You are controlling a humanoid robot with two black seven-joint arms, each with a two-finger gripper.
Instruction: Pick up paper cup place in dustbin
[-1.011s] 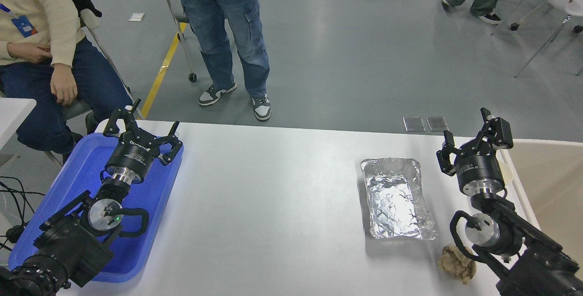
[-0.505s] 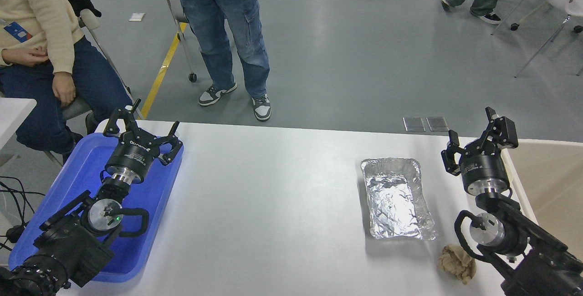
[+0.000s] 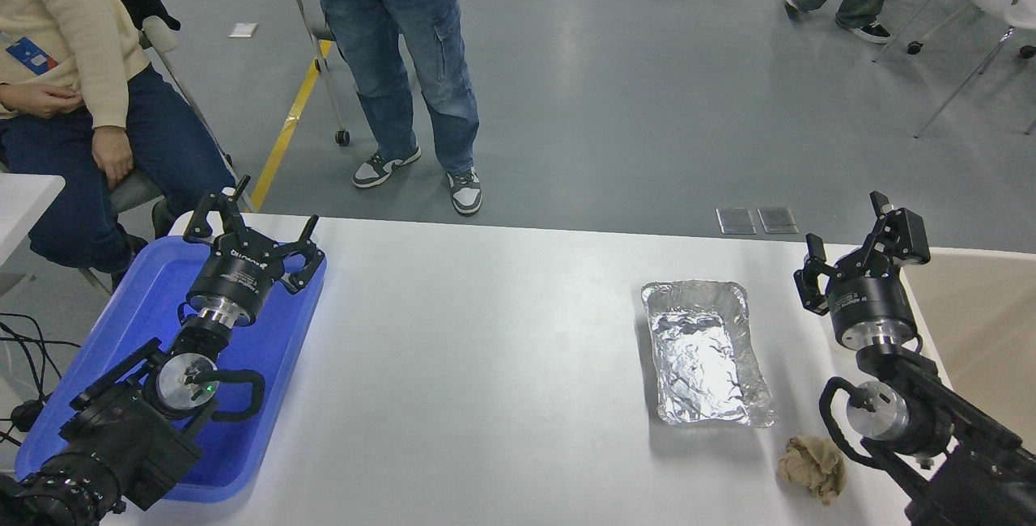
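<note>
The paper cup does not show in the head view; it is hidden or out of view. The dustbin (image 3: 983, 307), beige with a pale rim, stands against the table's right edge and is cut off by the picture's right side. My right gripper (image 3: 851, 249) is open and holds nothing. It hovers over the table's far right corner, just left of the dustbin's rim and right of the foil tray. My left gripper (image 3: 252, 228) is open and parked over the blue tray at the lower left.
A silver foil tray (image 3: 702, 352) lies right of centre. A crumpled tan paper wad (image 3: 812, 468) lies near the front edge beside my right arm. A blue plastic tray (image 3: 137, 324) sits under my left arm. People stand and sit beyond the far edge.
My right gripper has moved a little to the right, toward the dustbin. A cream shape seen beside its wrist a second ago no longer shows. The left arm has not moved.
</note>
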